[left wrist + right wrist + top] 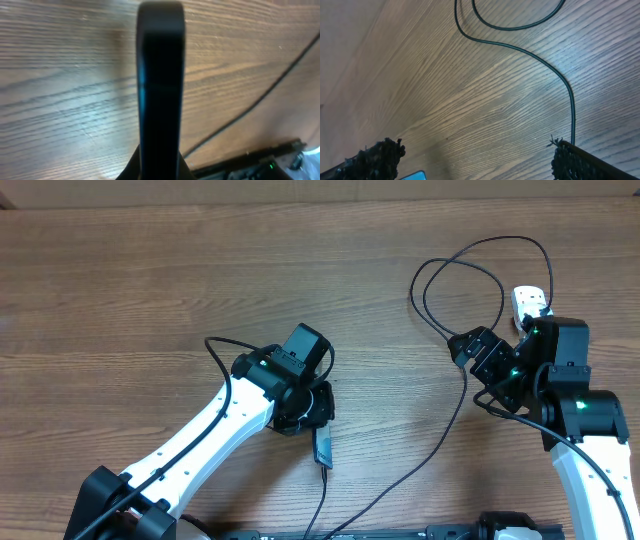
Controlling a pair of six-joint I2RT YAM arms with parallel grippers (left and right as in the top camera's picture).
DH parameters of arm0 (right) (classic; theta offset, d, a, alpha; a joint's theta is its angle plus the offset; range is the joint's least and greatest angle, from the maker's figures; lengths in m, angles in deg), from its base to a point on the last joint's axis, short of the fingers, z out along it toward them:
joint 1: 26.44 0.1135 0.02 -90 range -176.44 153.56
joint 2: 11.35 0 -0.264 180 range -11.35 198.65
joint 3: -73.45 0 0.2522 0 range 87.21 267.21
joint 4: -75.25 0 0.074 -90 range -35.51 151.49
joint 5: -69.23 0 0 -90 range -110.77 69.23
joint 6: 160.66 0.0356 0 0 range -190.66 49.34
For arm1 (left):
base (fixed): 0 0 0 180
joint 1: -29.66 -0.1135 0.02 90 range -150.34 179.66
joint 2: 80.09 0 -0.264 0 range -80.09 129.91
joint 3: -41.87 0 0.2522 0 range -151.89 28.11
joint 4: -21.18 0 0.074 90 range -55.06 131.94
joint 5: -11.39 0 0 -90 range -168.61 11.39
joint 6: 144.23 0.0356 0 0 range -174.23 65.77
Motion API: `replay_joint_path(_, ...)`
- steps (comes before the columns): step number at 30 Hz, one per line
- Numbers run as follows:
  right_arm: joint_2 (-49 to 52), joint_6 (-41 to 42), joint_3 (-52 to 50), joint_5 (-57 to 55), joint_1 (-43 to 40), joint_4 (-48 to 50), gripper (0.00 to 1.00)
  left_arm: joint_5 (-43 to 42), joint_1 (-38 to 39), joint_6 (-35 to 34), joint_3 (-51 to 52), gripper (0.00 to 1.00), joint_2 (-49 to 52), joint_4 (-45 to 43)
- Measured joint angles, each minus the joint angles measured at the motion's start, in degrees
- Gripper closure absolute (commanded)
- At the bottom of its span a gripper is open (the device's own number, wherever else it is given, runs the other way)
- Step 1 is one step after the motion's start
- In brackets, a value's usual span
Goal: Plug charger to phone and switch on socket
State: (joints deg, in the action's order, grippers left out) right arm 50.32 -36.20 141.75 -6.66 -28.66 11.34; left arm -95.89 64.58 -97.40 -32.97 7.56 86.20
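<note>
Step in hand: cable-to-phone stage, by my reading at or close to its end; switch not yet dealt with.
Phone (323, 446): lifted on edge in front of the left arm, lower end pointing toward the table's near edge; left wrist view shows only its dark side, upright.
Left gripper (318, 425): clenched on the phone, 1 finger to each flat face.
Charger (573, 120): thin black cable meets the phone's lower end, runs toward the near edge, then swings right and up into 2 loose loops beside the socket.
Connector: too small to tell whether it is fully seated.
Socket (528, 302): white strip at far right of the table (150, 280), mostly hidden behind the right arm; switches not visible.
Right gripper (475, 370): released, jaws spread wide, grasping nothing, hanging above the cable just beside the socket.
Next move, judged: the right arm needs to turn toward the strip and press a fingertip on the rocker, with the phone kept steady meanwhile.
Risk: tugging the slack cable could pull the tip out.
Containers: 0 in view, so no contents to log.
</note>
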Motion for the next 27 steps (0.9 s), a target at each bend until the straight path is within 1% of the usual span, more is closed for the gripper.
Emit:
replay_joint_path(16,0.0,0.0,0.0,0.0,0.0,0.0,0.0,10.1,0.0,-3.0,0.0,0.96,0.4,-0.2)
replay_joint_path(27,0.0,0.0,0.0,0.0,0.0,0.0,0.0,10.9,0.0,-3.4,0.0,0.96,8.9,-0.5)
